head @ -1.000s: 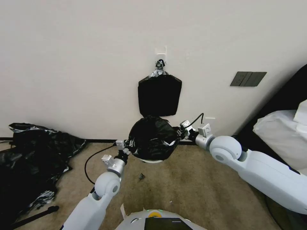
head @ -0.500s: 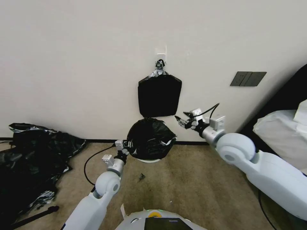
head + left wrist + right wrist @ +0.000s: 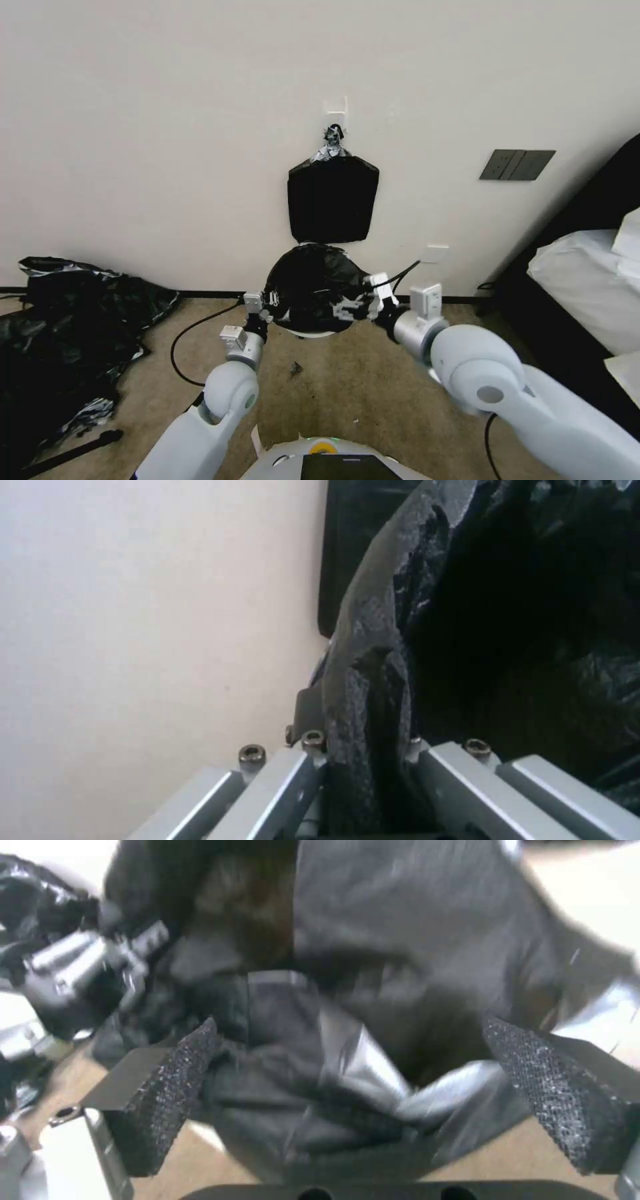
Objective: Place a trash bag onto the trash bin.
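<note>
no legible text, labels, brands or numbers in any view. nothing readable near the jaws of either arm, and nothing on the surfaces around them.

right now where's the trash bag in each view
Head view: the trash bag sits centre, draped over the trash bin, below the flat black stack on the wall.
Left wrist view: its edge is pinched in the left gripper.
Right wrist view: it lies between the open right gripper's fingers.
Shared landmark: the left gripper.
</note>
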